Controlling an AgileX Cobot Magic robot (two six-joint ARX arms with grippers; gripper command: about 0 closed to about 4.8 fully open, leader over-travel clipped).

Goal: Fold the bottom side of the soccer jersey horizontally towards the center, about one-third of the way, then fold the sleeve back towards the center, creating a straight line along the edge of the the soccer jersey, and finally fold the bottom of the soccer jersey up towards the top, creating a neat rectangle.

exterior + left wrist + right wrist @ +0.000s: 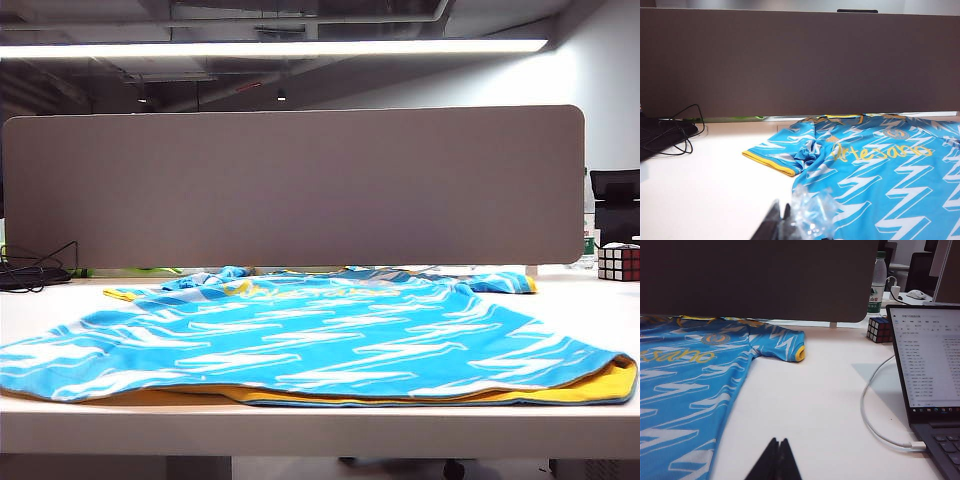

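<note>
The soccer jersey (330,335) lies flat on the white table, front up, sky-blue with white jagged streaks and yellow lettering. The bottom of the soccer jersey (400,395) runs along the near table edge, with a yellow band showing inside. One sleeve (775,157) with yellow trim spreads out on the left, the other sleeve (787,345) on the right. My left gripper (782,204) is shut, well above the table beside the jersey (880,170), with crumpled clear film (812,212) next to one finger. My right gripper (779,439) is shut over bare table, right of the jersey (685,385). Neither gripper shows in the exterior view.
A grey partition panel (300,185) stands behind the table. A Rubik's cube (879,329), a bottle (877,282), an open laptop (930,365) and its white cable (875,425) are at the right. Black cables (670,135) lie at the far left.
</note>
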